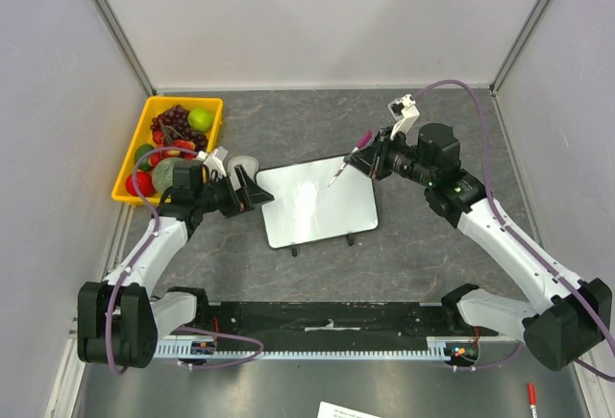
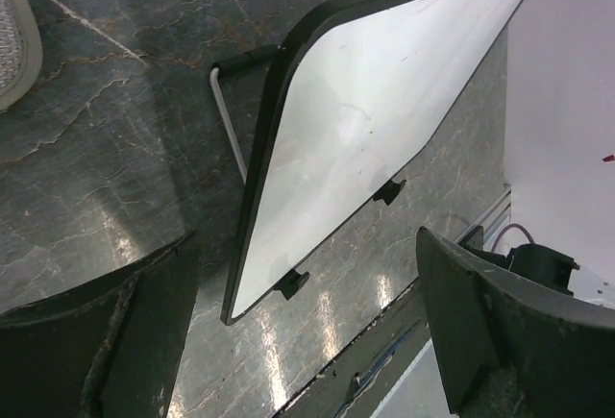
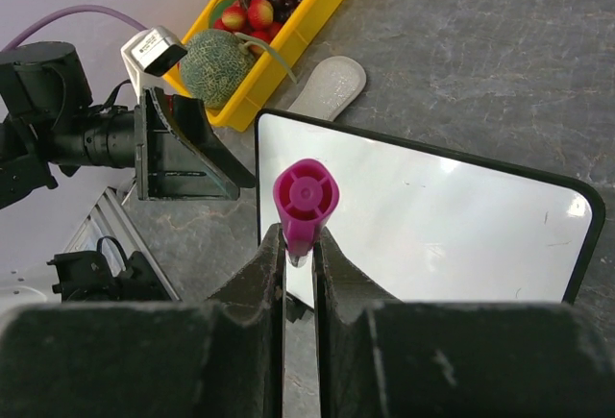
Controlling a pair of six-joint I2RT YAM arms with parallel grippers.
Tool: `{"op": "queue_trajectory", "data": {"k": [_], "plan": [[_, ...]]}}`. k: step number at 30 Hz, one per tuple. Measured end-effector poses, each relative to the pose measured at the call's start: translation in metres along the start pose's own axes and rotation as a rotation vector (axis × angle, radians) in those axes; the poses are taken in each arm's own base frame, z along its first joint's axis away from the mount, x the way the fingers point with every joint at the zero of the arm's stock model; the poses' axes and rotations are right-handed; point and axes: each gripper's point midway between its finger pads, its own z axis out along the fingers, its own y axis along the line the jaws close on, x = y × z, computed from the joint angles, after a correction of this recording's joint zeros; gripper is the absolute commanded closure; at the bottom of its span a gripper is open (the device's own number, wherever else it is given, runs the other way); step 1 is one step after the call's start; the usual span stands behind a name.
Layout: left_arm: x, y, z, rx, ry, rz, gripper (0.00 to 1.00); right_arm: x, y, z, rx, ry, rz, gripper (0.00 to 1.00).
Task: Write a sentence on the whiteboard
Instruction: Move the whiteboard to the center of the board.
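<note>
The whiteboard (image 1: 317, 209) lies on the dark table between the arms, black-framed and blank; no sentence shows on it. It also shows in the left wrist view (image 2: 375, 101) and the right wrist view (image 3: 432, 226). My right gripper (image 1: 375, 156) is shut on a magenta marker (image 1: 349, 159), cap end up in the right wrist view (image 3: 306, 199), jaws (image 3: 300, 245) tight on its barrel. The tip points down over the board's far middle; contact cannot be told. My left gripper (image 1: 252, 190) is open and empty at the board's left edge, its fingers spread wide (image 2: 306, 237).
A yellow bin (image 1: 183, 101) of fruit stands at the far left, also in the right wrist view (image 3: 288, 45). A grey oval eraser pad (image 1: 242, 165) lies between bin and board. A black rail (image 1: 327, 327) runs along the near edge. A red pen (image 1: 530, 396) lies at the near right.
</note>
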Motion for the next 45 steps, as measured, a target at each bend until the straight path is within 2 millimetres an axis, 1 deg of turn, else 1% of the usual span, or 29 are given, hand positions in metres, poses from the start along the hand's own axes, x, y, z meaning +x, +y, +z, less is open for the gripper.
{"op": "queue_trajectory", "data": {"k": [6,11,14,18,20,23,28,32,35,39,41,45], "plan": [[0.003,0.012,-0.001,-0.064,0.0,-0.014,0.04,-0.01,0.006,0.0,-0.014,-0.019,-0.01,1.0],[0.007,0.015,-0.001,-0.076,0.01,-0.023,0.04,-0.012,0.007,-0.002,-0.015,-0.025,-0.012,1.0],[0.012,0.017,0.001,-0.06,0.015,-0.022,0.04,-0.013,0.009,-0.007,-0.011,-0.028,-0.014,1.0],[0.022,0.019,0.003,-0.035,0.029,-0.024,0.05,-0.02,0.015,-0.015,-0.017,-0.056,-0.027,1.0],[0.021,0.017,0.003,-0.023,0.026,-0.017,0.07,-0.022,0.017,-0.017,-0.021,-0.065,-0.026,1.0],[0.015,0.014,0.003,-0.012,0.002,0.003,0.07,-0.022,0.017,-0.017,-0.02,-0.066,-0.014,1.0],[0.006,0.013,0.005,-0.009,-0.031,0.027,0.08,-0.021,0.013,-0.013,-0.005,-0.062,0.008,1.0],[0.0,0.016,0.013,0.001,-0.046,0.041,0.09,-0.013,0.004,-0.002,0.013,-0.032,0.029,1.0],[-0.003,0.021,0.021,0.015,-0.061,0.057,0.12,-0.005,-0.004,0.006,0.028,-0.004,0.043,1.0],[0.0,0.027,0.031,0.049,-0.058,0.066,0.19,0.0,-0.01,0.013,0.039,0.019,0.055,1.0],[0.001,0.026,0.035,0.078,-0.054,0.077,0.19,-0.001,-0.01,0.014,0.038,0.018,0.055,1.0],[-0.001,0.021,0.041,0.14,-0.052,0.106,0.28,-0.002,-0.009,0.014,0.037,0.016,0.056,1.0]]}}
